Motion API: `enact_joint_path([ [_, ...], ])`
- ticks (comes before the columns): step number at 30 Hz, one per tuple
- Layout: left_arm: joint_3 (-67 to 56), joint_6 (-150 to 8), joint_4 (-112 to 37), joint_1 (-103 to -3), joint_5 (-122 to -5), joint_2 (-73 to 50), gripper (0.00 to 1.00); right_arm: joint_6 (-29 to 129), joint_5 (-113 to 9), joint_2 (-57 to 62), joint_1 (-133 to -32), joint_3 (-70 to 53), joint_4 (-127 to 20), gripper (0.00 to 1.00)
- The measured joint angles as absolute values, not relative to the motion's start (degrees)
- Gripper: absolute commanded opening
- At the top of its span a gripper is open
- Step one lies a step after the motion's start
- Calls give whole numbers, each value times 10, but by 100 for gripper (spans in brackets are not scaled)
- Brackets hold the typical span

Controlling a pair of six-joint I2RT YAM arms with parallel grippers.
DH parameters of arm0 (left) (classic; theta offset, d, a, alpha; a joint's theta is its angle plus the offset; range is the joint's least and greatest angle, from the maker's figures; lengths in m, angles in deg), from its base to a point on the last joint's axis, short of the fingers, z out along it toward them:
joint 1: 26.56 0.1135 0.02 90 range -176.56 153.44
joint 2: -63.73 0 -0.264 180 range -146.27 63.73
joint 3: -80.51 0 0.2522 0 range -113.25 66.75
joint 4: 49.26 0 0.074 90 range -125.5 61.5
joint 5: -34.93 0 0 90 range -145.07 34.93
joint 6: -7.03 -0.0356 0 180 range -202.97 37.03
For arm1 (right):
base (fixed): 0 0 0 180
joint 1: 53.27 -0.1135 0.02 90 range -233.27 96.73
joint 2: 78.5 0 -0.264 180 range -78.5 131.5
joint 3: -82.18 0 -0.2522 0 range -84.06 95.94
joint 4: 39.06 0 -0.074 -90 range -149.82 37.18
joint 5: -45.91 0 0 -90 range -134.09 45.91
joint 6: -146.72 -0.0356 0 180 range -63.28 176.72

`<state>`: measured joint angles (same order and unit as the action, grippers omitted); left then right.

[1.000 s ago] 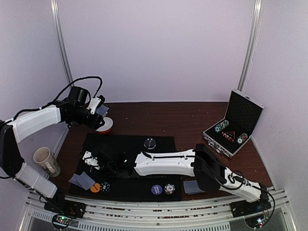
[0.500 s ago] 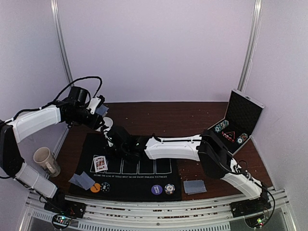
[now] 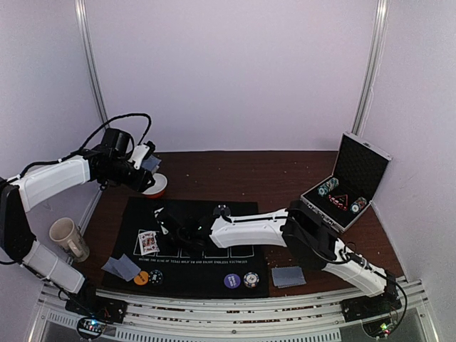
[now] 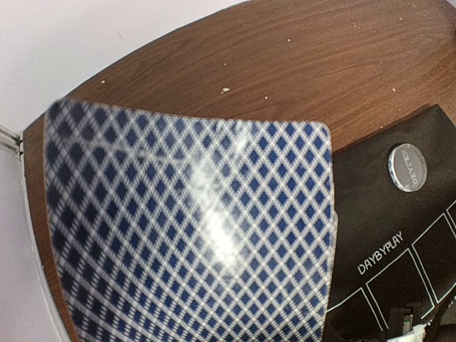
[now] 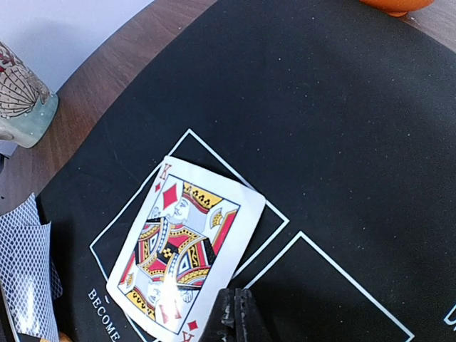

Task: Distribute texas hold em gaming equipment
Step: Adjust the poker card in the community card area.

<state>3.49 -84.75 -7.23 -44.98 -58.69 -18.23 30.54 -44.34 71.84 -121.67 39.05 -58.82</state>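
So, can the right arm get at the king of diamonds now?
Probably yes. The right gripper hangs close beside the king of diamonds, which lies face up and uncovered on the black mat. Its jaws are shut and empty, so they would need to open first.

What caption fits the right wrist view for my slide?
Shut right fingers beside a face-up king of diamonds on the black mat.

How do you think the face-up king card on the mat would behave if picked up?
The king card looks thin and lies flat on the mat, so it is probably hard to get under. Its glossy face suggests it may slide.
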Motion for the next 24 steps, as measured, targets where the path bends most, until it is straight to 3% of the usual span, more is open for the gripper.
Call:
enact_joint_path([
  [24,35,-848,-72,-450,-588,-182,46,334,-527,728,-1232,411,-595,0],
])
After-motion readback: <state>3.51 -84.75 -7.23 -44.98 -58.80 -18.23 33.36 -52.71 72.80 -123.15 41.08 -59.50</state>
